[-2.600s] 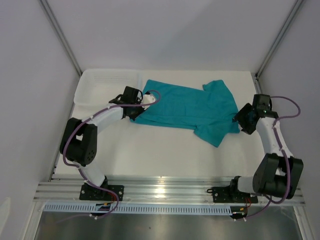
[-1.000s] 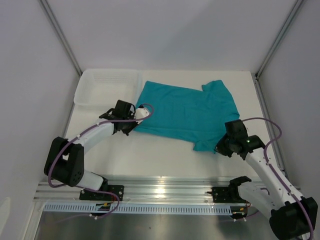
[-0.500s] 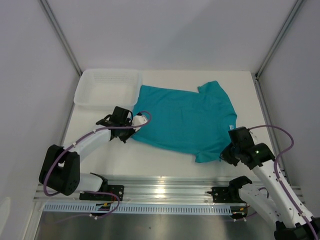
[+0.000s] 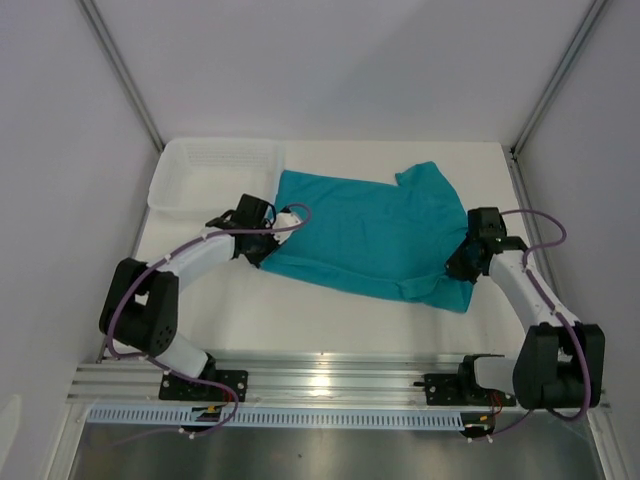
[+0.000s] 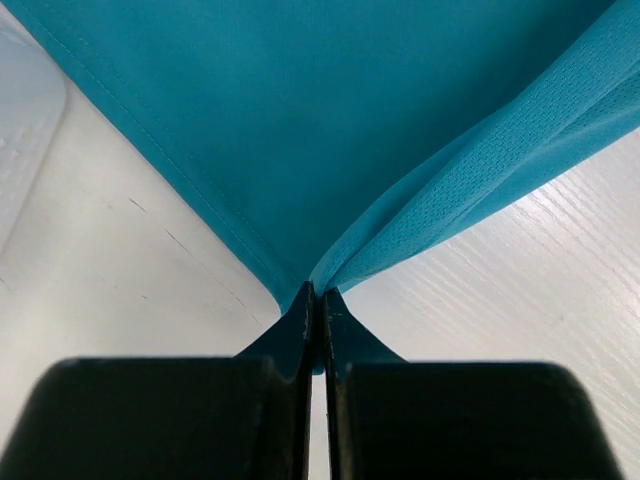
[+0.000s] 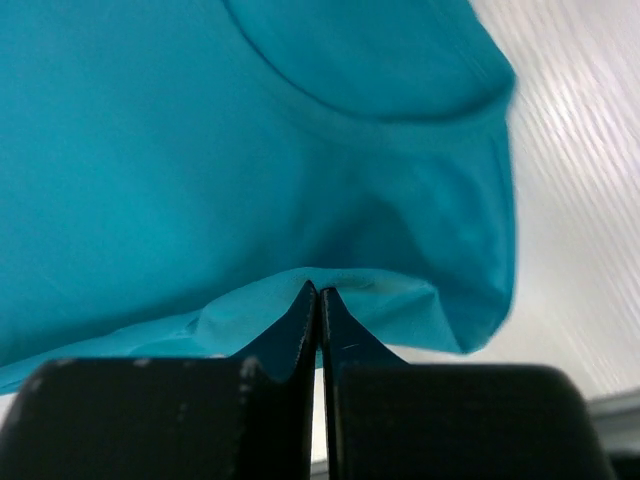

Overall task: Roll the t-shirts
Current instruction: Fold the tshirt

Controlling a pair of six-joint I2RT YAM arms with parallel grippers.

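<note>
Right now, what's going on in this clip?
A teal short-sleeved cloth t-shirt lies spread on the white table, pinched from both sides. The left gripper is shut on its near corner on the white plastic tray's side; the right gripper is shut on a fold at the opposite edge. Nothing is rolled yet.

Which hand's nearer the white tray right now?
Left. The left hand pinches the t-shirt corner just off the tray; the right hand grips the opposite edge, across the cloth.
</note>
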